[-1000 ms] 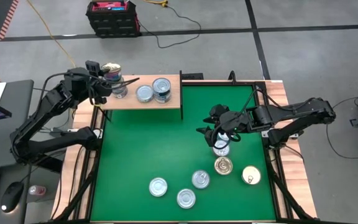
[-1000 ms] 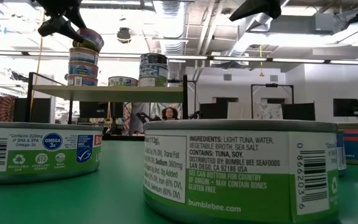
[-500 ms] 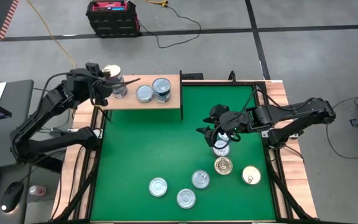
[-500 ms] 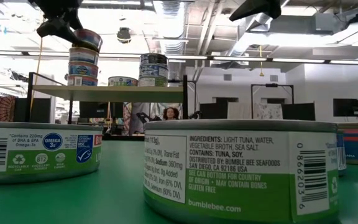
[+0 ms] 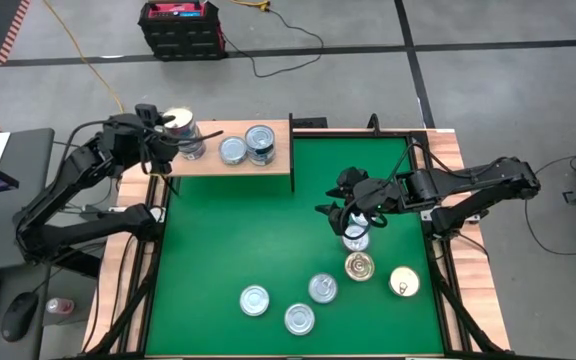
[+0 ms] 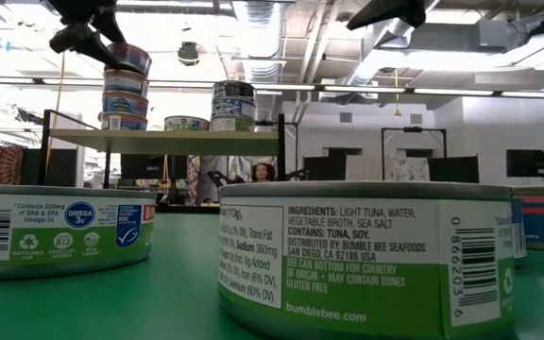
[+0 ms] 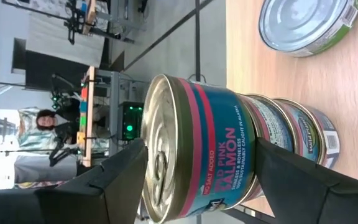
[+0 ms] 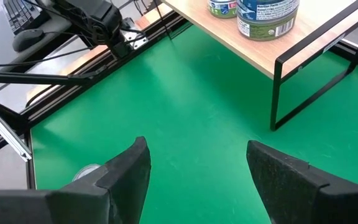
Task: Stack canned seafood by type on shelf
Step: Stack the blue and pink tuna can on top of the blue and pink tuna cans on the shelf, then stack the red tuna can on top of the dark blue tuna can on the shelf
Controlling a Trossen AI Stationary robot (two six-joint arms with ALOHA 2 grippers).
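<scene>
left fingers: spread either side of the top salmon tin, gaps showing, not pinching
salmon tin: tops a four-tin stack at the shelf's left end
right gripper: jaws wide, empty, above a tin on the green mat

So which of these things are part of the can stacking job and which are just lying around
Part of the job:
- loose cans on the mat
- salmon stack
- other cans on the shelf
- shelf
- left gripper
- right gripper

Just lying about:
- black crate
- yellow cable
- computer mouse
</scene>
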